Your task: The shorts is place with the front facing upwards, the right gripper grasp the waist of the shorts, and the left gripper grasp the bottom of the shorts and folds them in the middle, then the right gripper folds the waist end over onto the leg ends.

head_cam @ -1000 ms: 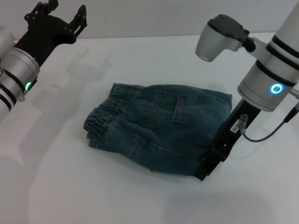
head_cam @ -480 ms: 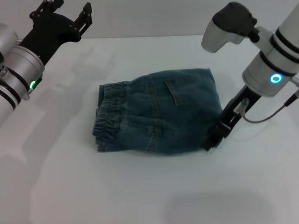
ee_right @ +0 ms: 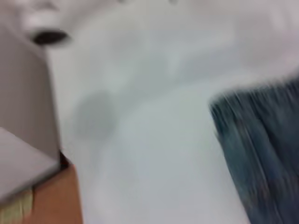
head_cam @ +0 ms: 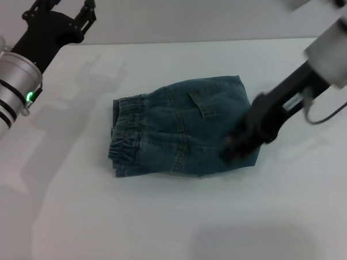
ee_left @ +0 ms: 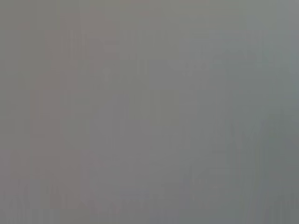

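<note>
Since half a second ago the right end effector (head_cam: 235, 147) has swung from the bundle's 4 o'clock corner to hover well above its 3 o'clock side, and its arm has risen so that the grey camera housing is now cut off at the frame's top. It is smeared by motion, so whether its fingers are spread or pinched together cannot be told.

The blue denim shorts with a gathered elastic waistband (head_cam: 179, 130) lie folded in a compact rectangle near the middle of the white counter (head_cam: 166, 222), much where they were. The waistband is at 9 o'clock and a patch pocket faces up toward 1 o'clock. Their 4 o'clock corner shows just below the dark blur of the end effector.

The left end effector (head_cam: 59, 8) hangs high at 10 o'clock, well apart from the shorts, its black fingers spread with nothing between them; the fingertips are cropped by the frame's top.

The left wrist view is a featureless grey. The right wrist view is heavily blurred: a strip of denim (ee_right: 261, 154) against pale counter, with a brown box corner (ee_right: 60, 200) beside it.
</note>
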Robot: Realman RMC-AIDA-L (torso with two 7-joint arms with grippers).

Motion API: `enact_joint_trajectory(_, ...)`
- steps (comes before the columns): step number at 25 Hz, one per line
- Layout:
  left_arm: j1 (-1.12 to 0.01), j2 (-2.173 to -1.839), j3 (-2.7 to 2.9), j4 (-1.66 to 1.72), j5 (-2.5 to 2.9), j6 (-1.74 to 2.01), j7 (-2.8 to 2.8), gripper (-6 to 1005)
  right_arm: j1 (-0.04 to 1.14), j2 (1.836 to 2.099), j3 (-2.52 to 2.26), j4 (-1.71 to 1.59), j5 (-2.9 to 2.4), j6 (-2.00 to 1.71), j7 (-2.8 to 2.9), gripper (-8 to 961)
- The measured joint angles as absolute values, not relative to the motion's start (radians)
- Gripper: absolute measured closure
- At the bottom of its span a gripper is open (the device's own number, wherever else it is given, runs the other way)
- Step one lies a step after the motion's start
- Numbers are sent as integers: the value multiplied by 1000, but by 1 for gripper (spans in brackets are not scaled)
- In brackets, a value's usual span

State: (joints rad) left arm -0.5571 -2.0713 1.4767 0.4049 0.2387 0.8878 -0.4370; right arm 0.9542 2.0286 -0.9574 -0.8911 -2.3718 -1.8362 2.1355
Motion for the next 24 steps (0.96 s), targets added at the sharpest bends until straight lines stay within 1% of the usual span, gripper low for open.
enact_joint_trajectory(1,-556,-2071,1475,405,235,892,-437,289,911,2028,-877,-959,-2279,-1859,2081,484)
enact_joint_trajectory(3,-555,-2071,1471,405,225,908,-436,289,891,2028,-840,-977,-2240,-1855,2052,483)
enact_joint_trajectory(6,-548,-2070,1470,405,184,947,-424,289,795,2024,-697,-993,-2028,-1795,1879,483)
enact_joint_trajectory(10,-538,-2069,1457,398,118,975,-422,289,647,2020,-587,-918,-1711,-1613,1566,483)
enact_joint_trajectory(13,-531,-2068,1433,371,71,1019,-422,289,558,2030,-545,-826,-1502,-1441,1302,484)
enact_joint_trajectory(15,-530,-2068,1412,347,49,1050,-422,289,531,2037,-500,-739,-1366,-1336,1134,484)
enact_joint_trajectory(18,-531,-2070,1374,302,7,1106,-421,289,520,2039,-421,-566,-1142,-1215,855,484)
enact_joint_trajectory(22,-524,-2070,1351,279,-47,1144,-421,289,532,2030,-360,-386,-884,-1121,533,484)
enact_joint_trajectory(24,-518,-2069,1345,277,-69,1152,-421,289,539,2027,-357,-348,-828,-1102,448,484)
